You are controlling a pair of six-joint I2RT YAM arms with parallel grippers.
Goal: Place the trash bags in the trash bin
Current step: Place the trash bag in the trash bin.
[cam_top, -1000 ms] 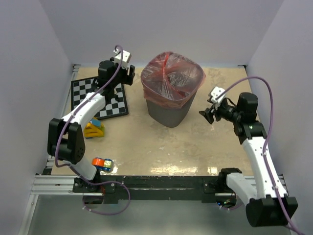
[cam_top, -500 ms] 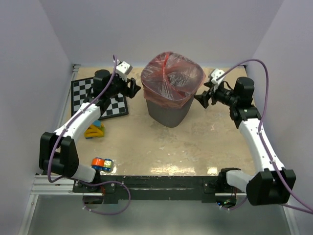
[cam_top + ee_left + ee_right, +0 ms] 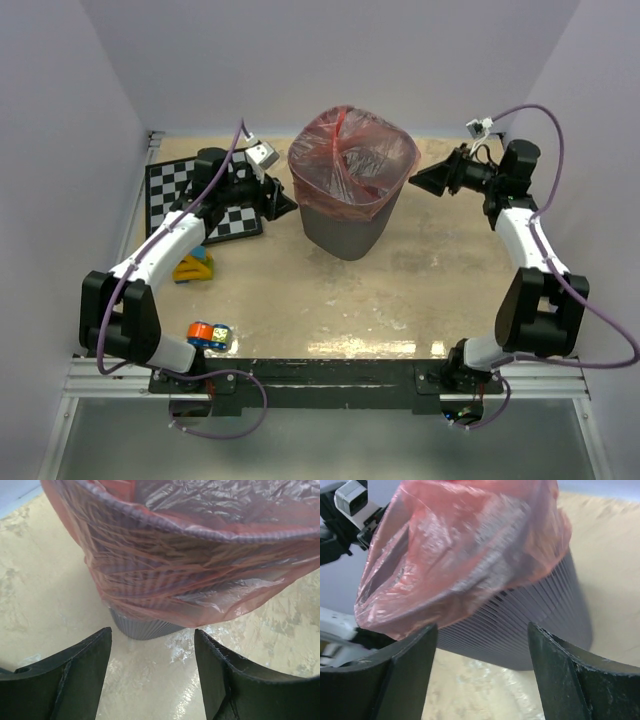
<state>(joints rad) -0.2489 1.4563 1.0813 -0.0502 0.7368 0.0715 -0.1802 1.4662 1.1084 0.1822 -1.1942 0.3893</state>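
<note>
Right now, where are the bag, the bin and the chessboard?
bag (image 3: 322,192): top view, on the film folded down outside the rim.
bin (image 3: 345,238): top view, on the bare mesh wall below the bag.
chessboard (image 3: 166,195): top view, on its left-hand squares.

Checkerboard (image 3: 168,190), yellow toy (image 3: 192,266), blue-orange toy (image 3: 208,335)

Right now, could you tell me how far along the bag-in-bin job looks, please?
Done: the trash bag sits in the trash bin, its edge folded over the rim. In hand: nothing; the left gripper and right gripper stand open on either side. Left: perhaps smoothing the bunched film across the mouth.
</note>
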